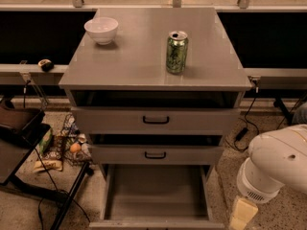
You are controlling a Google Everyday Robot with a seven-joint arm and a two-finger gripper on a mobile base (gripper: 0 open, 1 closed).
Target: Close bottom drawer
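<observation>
Speckled floor flanks the open bottom drawer; hand low right, grip unclear.

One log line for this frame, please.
bottom drawer: pulled out | end effector: low, right of drawer, not touching | close: not yet done

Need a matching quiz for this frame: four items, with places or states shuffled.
Things:
1. white bowl
2. green can
3. bottom drawer
4. hand

Places or states:
A. pulled out, nothing visible inside
B. on the cabinet top, far left corner in the picture
C. low at the picture's right, beside the open drawer, not touching it
D. upright on the cabinet top, right of centre

Pairs: 1-B, 2-D, 3-A, 4-C
</observation>
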